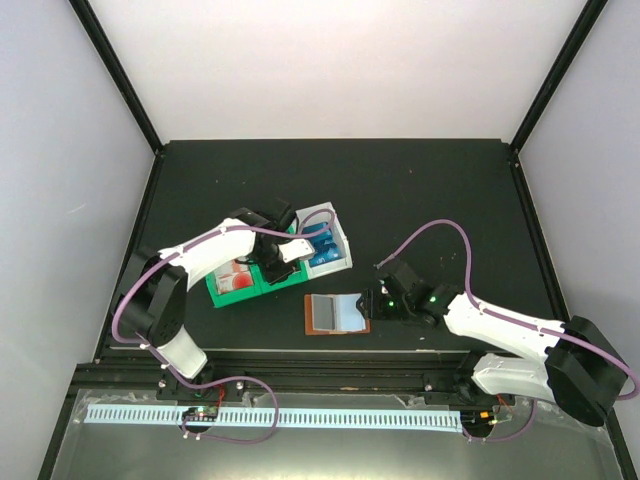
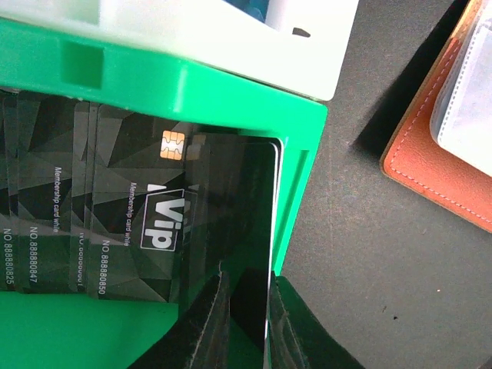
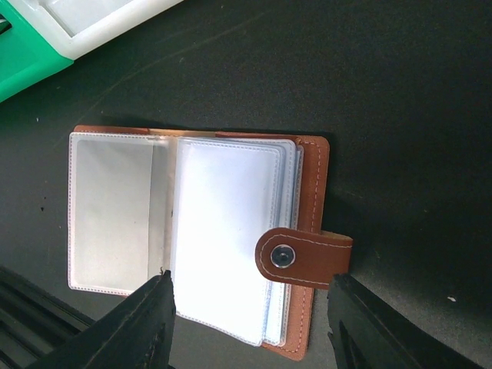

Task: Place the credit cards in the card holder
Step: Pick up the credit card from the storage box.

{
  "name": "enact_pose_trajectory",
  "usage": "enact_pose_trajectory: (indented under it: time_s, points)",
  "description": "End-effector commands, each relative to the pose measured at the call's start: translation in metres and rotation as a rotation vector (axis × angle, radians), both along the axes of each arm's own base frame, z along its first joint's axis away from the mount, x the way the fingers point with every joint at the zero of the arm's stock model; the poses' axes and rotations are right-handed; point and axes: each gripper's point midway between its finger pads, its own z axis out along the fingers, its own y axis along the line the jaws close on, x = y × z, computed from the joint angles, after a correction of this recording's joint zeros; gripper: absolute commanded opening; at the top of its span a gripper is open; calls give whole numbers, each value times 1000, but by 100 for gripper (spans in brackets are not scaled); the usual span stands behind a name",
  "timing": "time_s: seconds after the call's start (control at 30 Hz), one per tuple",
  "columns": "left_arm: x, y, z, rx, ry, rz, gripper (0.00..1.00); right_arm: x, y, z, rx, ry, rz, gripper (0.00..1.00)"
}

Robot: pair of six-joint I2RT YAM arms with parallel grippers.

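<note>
Over the green bin [image 2: 231, 84], left end effector [image 2: 254, 330] is pinched nearly closed on the edge of the top black card [image 2: 215, 215]. A thin edge grip could slip or drag the neighbouring cards [image 2: 46, 223]. Right end effector [image 3: 246, 330] hangs wide open and empty above the opened card holder [image 3: 200, 231] on the surface [image 3: 384, 77].

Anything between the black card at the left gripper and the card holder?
Only the green bin's wall, right beside the card; then just table to the holder. The right gripper hovers open over it.
</note>
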Motion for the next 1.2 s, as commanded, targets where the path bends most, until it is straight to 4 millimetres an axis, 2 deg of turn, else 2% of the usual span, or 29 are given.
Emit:
enact_pose_trajectory:
  time_s: [0.0, 0.23, 0.43, 0.53, 0.63, 0.73, 0.9, 0.93, 1.07, 1.17]
  points:
    - [-6, -1, 8, -21, 5, -11, 16, 1, -1, -2, -3, 4, -7, 56]
    - [-7, -1, 8, -26, 11, -13, 15, 1, -2, -2, -1, 5, -9, 57]
    - [-1, -1, 19, -36, -40, -8, 2, 2, 0, 2, 8, -4, -9, 56]
    - [5, -1, 31, -52, -97, -1, 1, 7, 5, 11, 27, -23, -5, 57]
    - [14, 0, 47, -87, -160, 26, 1, 17, 17, 29, 57, -65, 13, 57]
    - [21, 3, 67, -141, -218, 64, 2, 30, 33, 51, 86, -117, 43, 57]
    - [31, 9, 111, -258, -322, 153, 2, 47, 72, 95, 213, -193, 123, 58]
    - [32, 9, 122, -297, -339, 177, 2, 50, 81, 105, 248, -207, 138, 63]
    - [43, 15, 174, -519, -428, 359, 2, 63, 112, 142, 373, -266, 182, 71]
    - [44, 22, 208, -747, -398, 538, 2, 73, 130, 164, 451, -288, 191, 74]
